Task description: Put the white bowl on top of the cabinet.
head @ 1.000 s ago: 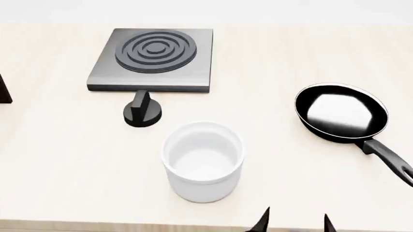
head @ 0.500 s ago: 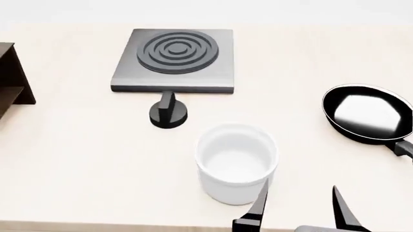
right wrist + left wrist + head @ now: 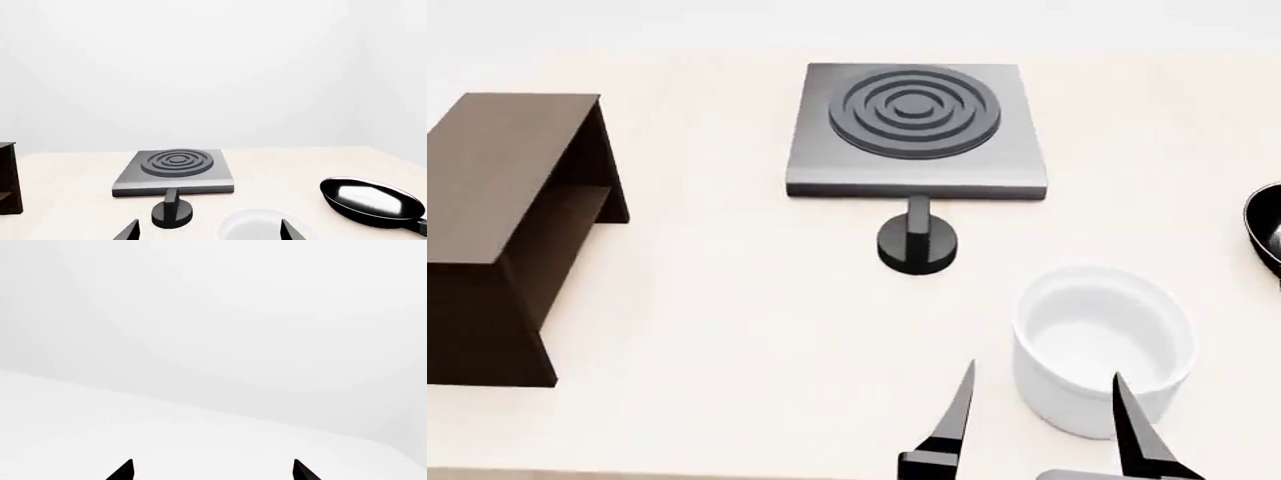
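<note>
The white bowl [image 3: 1102, 346] stands upright on the pale table at the front right; its rim also shows in the right wrist view [image 3: 257, 225]. The dark wood cabinet [image 3: 510, 215] stands at the left, and its edge shows in the right wrist view [image 3: 8, 177]. My right gripper [image 3: 1041, 400] is open and empty, just in front of the bowl, its right finger overlapping the bowl's front wall; it also shows in the right wrist view [image 3: 210, 231]. My left gripper [image 3: 212, 469] is open and empty, facing blank white space, and does not show in the head view.
A grey square stove plate [image 3: 916, 130] with a ringed burner lies at the back centre. A black knob [image 3: 917, 243] stands in front of it. A black frying pan [image 3: 370, 199] lies at the right, mostly cut off in the head view [image 3: 1265, 232].
The head view has swung left: the cabinet has come mostly into view and the pan has slid to the right edge. The bowl now lies further right, against the right finger.
</note>
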Robot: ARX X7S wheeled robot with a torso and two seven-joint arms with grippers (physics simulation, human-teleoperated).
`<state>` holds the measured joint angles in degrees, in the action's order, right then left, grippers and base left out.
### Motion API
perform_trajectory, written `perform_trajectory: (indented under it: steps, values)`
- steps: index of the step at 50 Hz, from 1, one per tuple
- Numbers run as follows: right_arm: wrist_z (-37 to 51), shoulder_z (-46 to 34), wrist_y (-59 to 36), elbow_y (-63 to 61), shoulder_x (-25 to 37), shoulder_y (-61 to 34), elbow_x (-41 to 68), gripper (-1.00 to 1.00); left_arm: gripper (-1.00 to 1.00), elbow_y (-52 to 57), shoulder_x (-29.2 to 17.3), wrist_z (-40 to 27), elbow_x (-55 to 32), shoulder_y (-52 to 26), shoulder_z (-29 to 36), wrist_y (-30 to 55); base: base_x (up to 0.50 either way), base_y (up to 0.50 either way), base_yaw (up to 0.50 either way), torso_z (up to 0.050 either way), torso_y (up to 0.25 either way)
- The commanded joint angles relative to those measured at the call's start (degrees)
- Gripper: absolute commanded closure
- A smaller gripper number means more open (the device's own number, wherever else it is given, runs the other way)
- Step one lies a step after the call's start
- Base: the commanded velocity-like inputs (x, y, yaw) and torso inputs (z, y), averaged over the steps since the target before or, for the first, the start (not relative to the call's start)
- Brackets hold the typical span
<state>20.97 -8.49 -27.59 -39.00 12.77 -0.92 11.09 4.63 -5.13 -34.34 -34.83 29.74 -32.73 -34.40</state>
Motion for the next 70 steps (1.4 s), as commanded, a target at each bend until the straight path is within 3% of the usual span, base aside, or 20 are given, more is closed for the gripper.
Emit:
perform_trajectory:
  steps: [1,13,32,47,54,70]
  values:
    - [0.59,-0.17,0.14,-0.27,0.41,-0.04,0.61,-1.00,-1.00,-0.13,-0.32,-0.37,-0.05,0.07,0.47,-0.25,0.04,0.50,0.00,0.000,0.000]
    - [1.00,-0.19,0.59,-0.10,0.72,-0.18,1.39,-1.00,-1.00,-0.32,-0.55,-0.57,-0.32,0.18,0.83,-0.60,0.03,0.47,0.00,0.000,0.000]
    - [0.81,-0.54,2.60,0.18,1.23,0.16,3.04,-1.00,-1.00,-0.65,-0.85,-0.86,-0.59,0.34,1.39,-1.09,0.01,0.00,0.00,0.000,0.000]
    - [1.70,-0.70,1.62,0.13,1.78,-0.20,3.67,-1.00,-1.00,-0.88,-1.16,-1.18,-0.64,0.41,1.73,-1.32,0.48,0.00,0.00,0.000,0.000]
    - [2.21,-1.73,2.73,-0.03,2.57,-0.01,1.72,-1.00,-1.00,-0.86,-1.25,-1.37,-0.61,0.49,1.88,-1.43,0.04,0.00,0.00,0.000,0.000]
    - [2.88,-2.18,3.20,-0.13,2.91,0.09,1.84,-1.00,-1.00,-1.07,-1.44,-1.47,-0.99,0.65,2.11,-1.87,0.00,0.49,0.00,0.000,0.000]
